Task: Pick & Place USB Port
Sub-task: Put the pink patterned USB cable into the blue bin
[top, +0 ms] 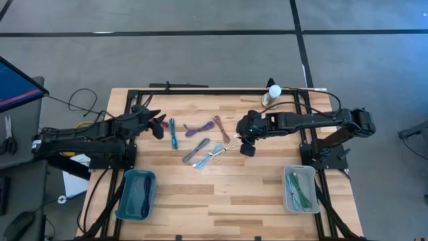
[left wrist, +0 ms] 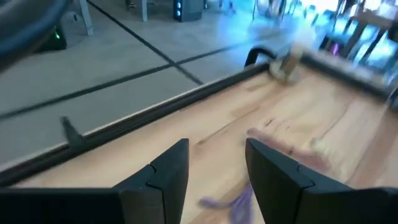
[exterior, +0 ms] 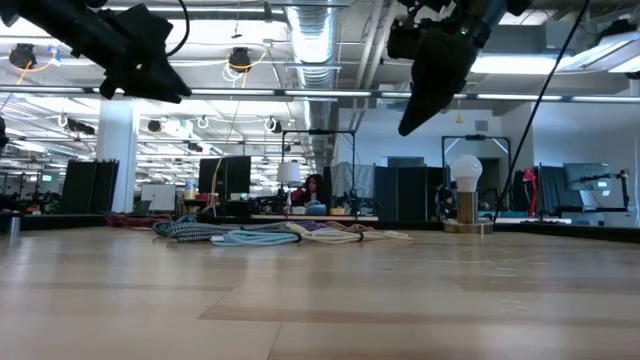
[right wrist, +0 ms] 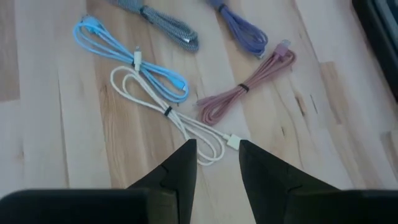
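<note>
A wooden table (top: pixel 221 194) carries two bins: a blue bin (top: pixel 136 194) near the left arm's base and a grey bin (top: pixel 299 189) near the right arm's. The left gripper (top: pixel 159 124) hangs above the table's left side, jaws open and empty. The right gripper (right wrist: pixel 214 163) hovers well above the white cable (right wrist: pixel 180 121), jaws parted, holding nothing. Bundled USB cables lie mid-table: light blue cable (right wrist: pixel 127 59), pink cable (right wrist: pixel 245 90), purple cable (right wrist: pixel 239 31), grey braided cable (right wrist: pixel 168 28).
</note>
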